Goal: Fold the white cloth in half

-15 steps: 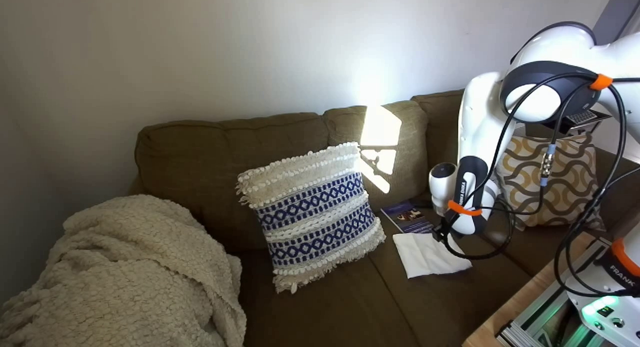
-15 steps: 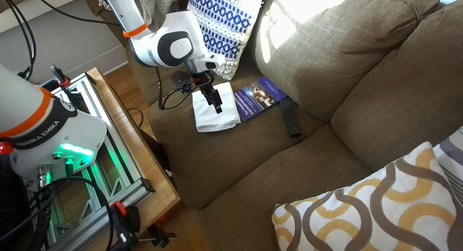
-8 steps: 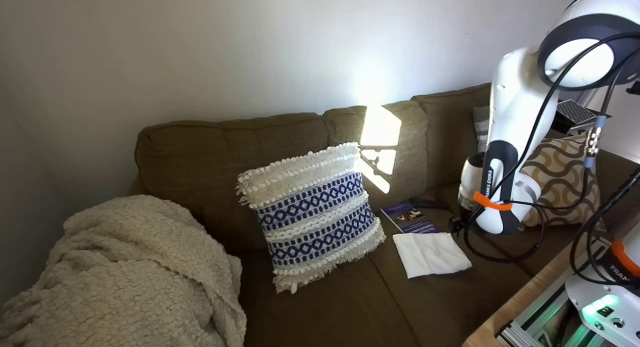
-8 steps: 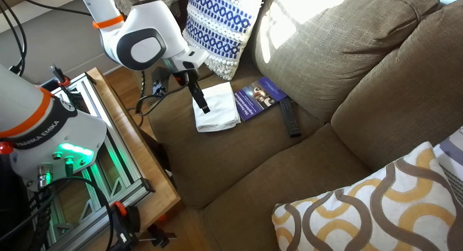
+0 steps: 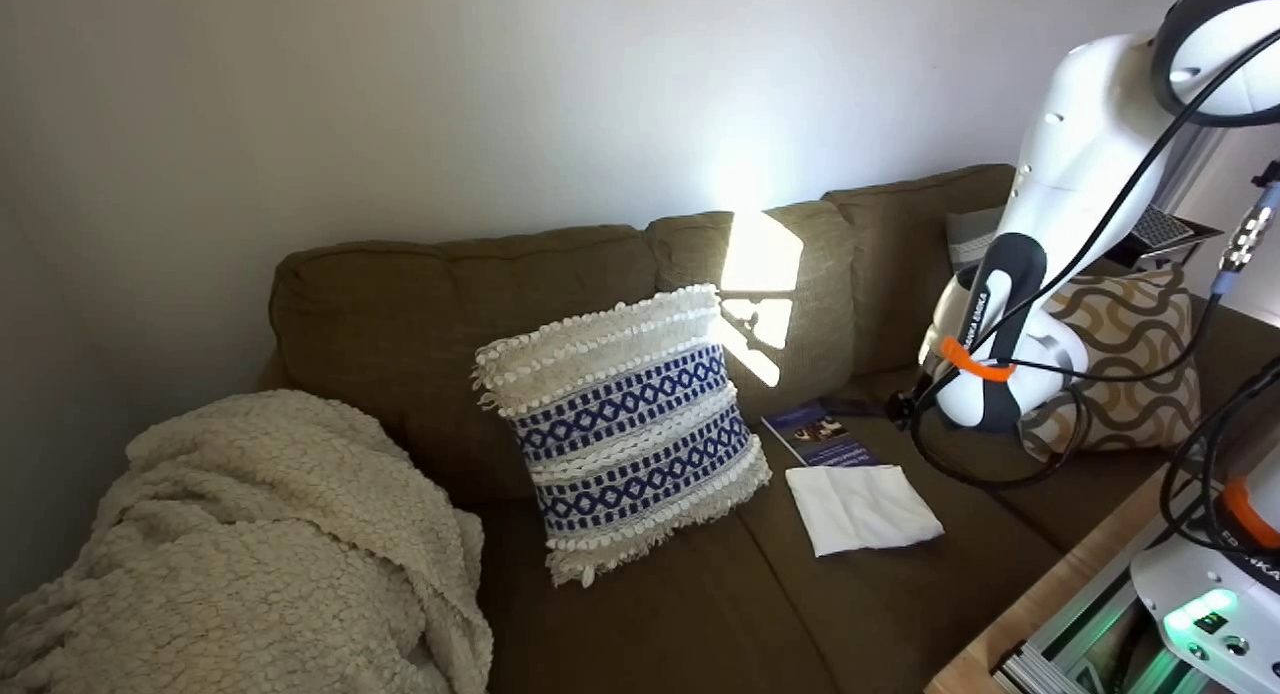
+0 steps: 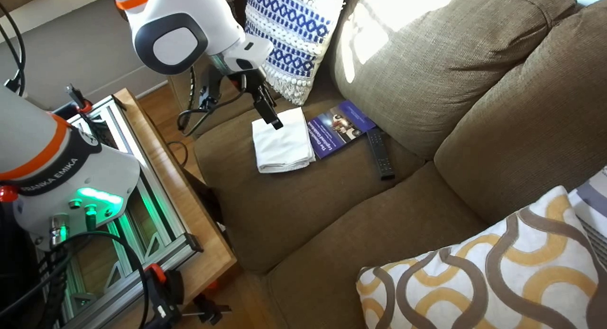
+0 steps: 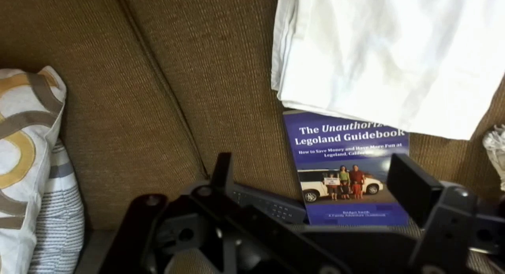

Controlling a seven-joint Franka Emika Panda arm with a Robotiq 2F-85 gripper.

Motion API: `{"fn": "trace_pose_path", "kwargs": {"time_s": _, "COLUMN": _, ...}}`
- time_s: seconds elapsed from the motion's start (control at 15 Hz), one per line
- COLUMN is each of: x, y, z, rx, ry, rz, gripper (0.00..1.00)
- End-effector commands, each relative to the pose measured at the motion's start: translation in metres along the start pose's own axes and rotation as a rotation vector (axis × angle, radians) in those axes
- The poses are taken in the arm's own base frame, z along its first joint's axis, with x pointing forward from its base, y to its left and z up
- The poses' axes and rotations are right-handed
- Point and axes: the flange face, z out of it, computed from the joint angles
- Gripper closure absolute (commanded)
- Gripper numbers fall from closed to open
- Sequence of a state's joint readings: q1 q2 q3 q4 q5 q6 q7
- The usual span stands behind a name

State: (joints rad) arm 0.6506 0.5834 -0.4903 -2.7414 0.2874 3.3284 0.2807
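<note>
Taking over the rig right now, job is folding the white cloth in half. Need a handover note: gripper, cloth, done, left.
Gripper: open, empty, above the sofa, not touching the cloth.
Where: cloth lies flat on the seat, several layers showing at one edge; in the wrist view it hides a strip of the book.
Done: cloth is folded in layers.
Left: can't tell if the requested half fold is finished. I'd check that first; if not, probably grasp an edge and fold.
</note>
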Motion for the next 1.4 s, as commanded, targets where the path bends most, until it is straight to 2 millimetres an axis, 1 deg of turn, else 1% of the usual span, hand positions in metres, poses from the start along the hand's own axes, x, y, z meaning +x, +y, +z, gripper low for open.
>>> {"fn": "trace_pose_path", "kwargs": {"time_s": 0.0, "x": 0.018, "y": 0.003, "z": -0.027, "rx": 0.044, "ry": -0.037, "rz": 0.005, "gripper": 0.0}}
{"fn": "trace_pose_path", "kwargs": {"time_s": 0.07, "x": 0.009, "y": 0.009, "z": -0.038, "rx": 0.068, "ry": -0.065, "rz": 0.008, "gripper": 0.0}}
{"fn": "trace_pose_path", "kwargs": {"time_s": 0.13, "x": 0.009, "y": 0.012, "z": -0.044, "rx": 0.081, "ry": -0.088, "rz": 0.017, "gripper": 0.0}}
{"fn": "trace_pose_path", "kwargs": {"time_s": 0.2, "x": 0.029, "y": 0.008, "z": -0.046, "rx": 0.088, "ry": -0.11, "rz": 0.027, "gripper": 0.0}}
{"fn": "trace_pose_path", "kwargs": {"time_s": 0.27, "x": 0.03, "y": 0.011, "z": -0.051, "rx": 0.1, "ry": -0.141, "rz": 0.041, "gripper": 0.0}}
{"fn": "trace_pose_path", "kwargs": {"time_s": 0.33, "x": 0.008, "y": 0.023, "z": -0.06, "rx": 0.118, "ry": -0.176, "rz": 0.048, "gripper": 0.0}}
{"fn": "trace_pose_path", "kwargs": {"time_s": 0.4, "x": 0.016, "y": 0.024, "z": -0.062, "rx": 0.118, "ry": -0.201, "rz": 0.057, "gripper": 0.0}}
{"fn": "trace_pose_path", "kwargs": {"time_s": 0.47, "x": 0.033, "y": 0.024, "z": -0.063, "rx": 0.114, "ry": -0.22, "rz": 0.073, "gripper": 0.0}}
{"fn": "trace_pose_path", "kwargs": {"time_s": 0.6, "x": 0.034, "y": 0.031, "z": -0.072, "rx": 0.134, "ry": -0.282, "rz": 0.073, "gripper": 0.0}}
{"fn": "trace_pose_path", "kwargs": {"time_s": 0.67, "x": 0.021, "y": 0.037, "z": -0.075, "rx": 0.135, "ry": -0.307, "rz": 0.082, "gripper": 0.0}}
{"fn": "trace_pose_path", "kwargs": {"time_s": 0.8, "x": 0.026, "y": 0.041, "z": -0.08, "rx": 0.13, "ry": -0.336, "rz": 0.081, "gripper": 0.0}}
{"fn": "trace_pose_path", "kwargs": {"time_s": 0.87, "x": 0.036, "y": 0.041, "z": -0.084, "rx": 0.127, "ry": -0.341, "rz": 0.076, "gripper": 0.0}}
{"fn": "trace_pose_path", "kwargs": {"time_s": 0.93, "x": 0.037, "y": 0.043, "z": -0.087, "rx": 0.131, "ry": -0.348, "rz": 0.073, "gripper": 0.0}}
{"fn": "trace_pose_path", "kwargs": {"time_s": 1.0, "x": 0.036, "y": 0.041, "z": -0.076, "rx": 0.106, "ry": -0.323, "rz": 0.068, "gripper": 0.0}}
{"fn": "trace_pose_path", "kwargs": {"time_s": 1.13, "x": 0.04, "y": 0.041, "z": -0.082, "rx": 0.117, "ry": -0.329, "rz": 0.067, "gripper": 0.0}}
{"fn": "trace_pose_path", "kwargs": {"time_s": 1.33, "x": 0.04, "y": 0.041, "z": -0.084, "rx": 0.122, "ry": -0.328, "rz": 0.066, "gripper": 0.0}}
